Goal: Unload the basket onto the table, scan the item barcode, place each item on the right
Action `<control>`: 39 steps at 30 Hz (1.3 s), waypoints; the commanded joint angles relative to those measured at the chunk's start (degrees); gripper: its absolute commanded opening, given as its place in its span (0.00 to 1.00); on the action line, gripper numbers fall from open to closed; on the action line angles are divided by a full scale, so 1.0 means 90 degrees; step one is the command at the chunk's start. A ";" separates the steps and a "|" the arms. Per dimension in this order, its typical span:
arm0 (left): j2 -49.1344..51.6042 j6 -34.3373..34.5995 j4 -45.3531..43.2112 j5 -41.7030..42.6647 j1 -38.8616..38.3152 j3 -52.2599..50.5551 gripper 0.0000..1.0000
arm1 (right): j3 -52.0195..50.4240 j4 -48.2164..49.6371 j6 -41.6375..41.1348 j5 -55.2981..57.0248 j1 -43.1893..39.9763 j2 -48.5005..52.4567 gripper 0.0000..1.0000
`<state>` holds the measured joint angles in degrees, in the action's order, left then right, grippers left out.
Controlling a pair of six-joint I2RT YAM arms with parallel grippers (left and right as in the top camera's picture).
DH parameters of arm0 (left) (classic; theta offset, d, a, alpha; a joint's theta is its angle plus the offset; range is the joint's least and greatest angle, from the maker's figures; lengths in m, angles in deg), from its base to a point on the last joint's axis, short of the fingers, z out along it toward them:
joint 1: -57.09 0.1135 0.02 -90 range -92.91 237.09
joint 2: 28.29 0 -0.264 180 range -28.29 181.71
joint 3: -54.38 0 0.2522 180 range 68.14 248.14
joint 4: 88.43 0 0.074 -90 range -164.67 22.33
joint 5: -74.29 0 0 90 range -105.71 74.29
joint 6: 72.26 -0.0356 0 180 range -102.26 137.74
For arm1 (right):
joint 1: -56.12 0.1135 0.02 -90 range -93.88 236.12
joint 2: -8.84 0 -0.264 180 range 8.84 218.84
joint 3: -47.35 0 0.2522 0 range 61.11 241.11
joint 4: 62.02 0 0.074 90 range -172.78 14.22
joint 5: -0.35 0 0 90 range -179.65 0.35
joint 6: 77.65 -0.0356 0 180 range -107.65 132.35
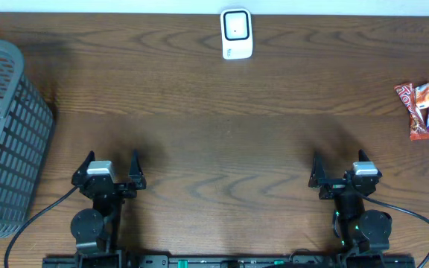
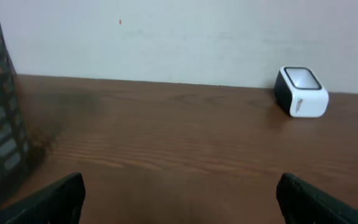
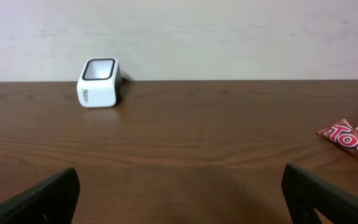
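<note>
Seen from overhead, the left hand (image 1: 112, 162) and right hand (image 1: 339, 167) both stand wide and hold nothing, well apart near the front edge of the table (image 1: 214, 126). The white scanner (image 1: 236, 33) sits at the middle of the far edge. The snack packets (image 1: 427, 110) lie at the right edge and the grey basket (image 1: 6, 134) at the left. The left wrist view shows the basket and scanner but no packets. The right wrist view shows the scanner and the packets' edge but no basket.

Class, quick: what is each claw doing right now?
Left claw: open, holding nothing.
Right claw: open, holding nothing.
</note>
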<state>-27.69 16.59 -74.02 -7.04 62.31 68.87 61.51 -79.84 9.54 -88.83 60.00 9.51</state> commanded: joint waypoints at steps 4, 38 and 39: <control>-0.0058 -0.0505 0.0330 0.0083 0.0036 -0.0056 0.98 | -0.0012 -0.0029 -0.0087 -0.0034 -0.0041 -0.0041 0.99; -0.0061 -0.0299 0.0311 -0.0034 -0.0321 -0.0056 0.98 | -0.0012 -0.0029 -0.0087 -0.0034 -0.0041 -0.0041 0.99; -0.0061 -0.0299 0.0311 -0.0034 -0.0321 -0.0056 0.98 | -0.0010 -0.0029 -0.0087 -0.0034 -0.0041 -0.0041 0.99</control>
<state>-27.69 13.90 -73.74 -7.59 59.60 69.03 61.51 -79.84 9.52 -88.83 59.98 9.51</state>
